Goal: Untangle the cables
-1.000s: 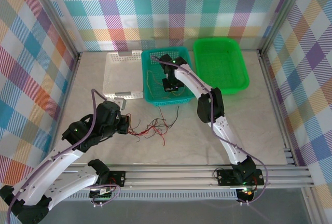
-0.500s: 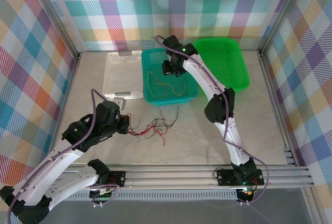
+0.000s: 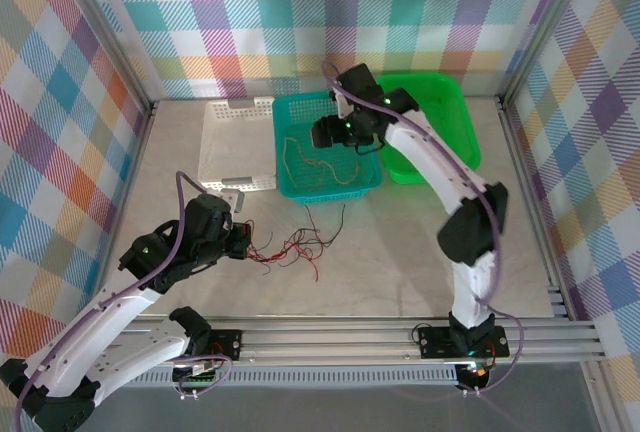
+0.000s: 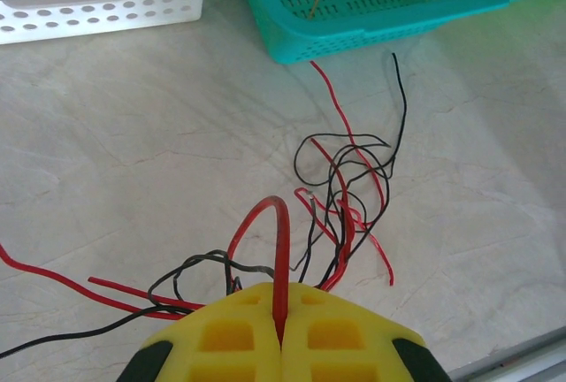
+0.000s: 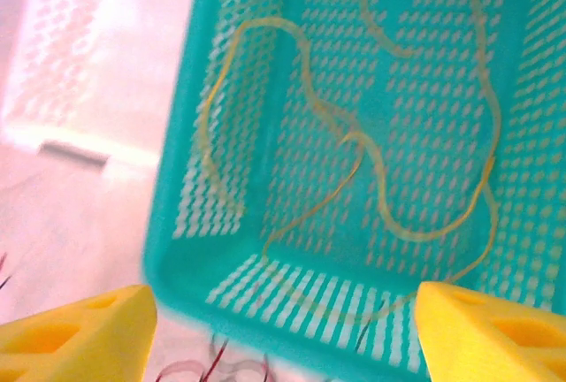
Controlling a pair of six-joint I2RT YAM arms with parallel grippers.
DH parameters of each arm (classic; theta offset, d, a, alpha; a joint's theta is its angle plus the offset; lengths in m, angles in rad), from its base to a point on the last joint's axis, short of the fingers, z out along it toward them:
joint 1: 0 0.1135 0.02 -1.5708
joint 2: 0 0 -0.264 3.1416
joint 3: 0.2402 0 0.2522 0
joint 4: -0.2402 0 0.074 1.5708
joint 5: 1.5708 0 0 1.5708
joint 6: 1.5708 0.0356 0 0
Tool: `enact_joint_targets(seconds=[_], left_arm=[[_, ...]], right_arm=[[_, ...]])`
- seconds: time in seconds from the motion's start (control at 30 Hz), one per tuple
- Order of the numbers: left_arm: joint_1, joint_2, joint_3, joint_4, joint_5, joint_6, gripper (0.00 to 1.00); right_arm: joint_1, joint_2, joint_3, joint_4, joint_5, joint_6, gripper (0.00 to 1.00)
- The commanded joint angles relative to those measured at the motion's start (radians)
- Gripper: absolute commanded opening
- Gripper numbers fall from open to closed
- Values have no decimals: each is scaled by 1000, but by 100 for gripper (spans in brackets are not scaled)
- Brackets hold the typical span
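Cables (image 3: 298, 245): thin red and black wires, loosely knotted on the tabletop (image 3: 400, 242) at 6 o'clock of the teal basket (image 3: 279, 152). Yellow-orange strands (image 5: 354, 161) lie loose inside it. Judged light, limp and springy; best pinched near a free end, clear of the knot. Left tool (image 4: 281, 333) clamped tight on 1 red cable (image 4: 276, 223). Right tool (image 5: 283, 311) spread wide, empty, above the basket.

No readable text, label or number appears anywhere.
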Motion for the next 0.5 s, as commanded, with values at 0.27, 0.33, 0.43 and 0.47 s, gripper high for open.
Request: enact_joint_targets(seconds=[0.27,0.33,0.43,0.47], left_arm=[[6,-92,-28,160,242,-211,0],[6,-110,-65,221,272,-253,0],[3,-132,-109,293,291,-285,0],[2,-137,-115,306,291,-292,0]], right_arm=[[78,-545,-931,755,-407,237,80],[104,-596,-1037,849,-409,273,81],[148,-628,-1157,954,-400,321,81],[161,-623,-1181,981,-401,334,81]])
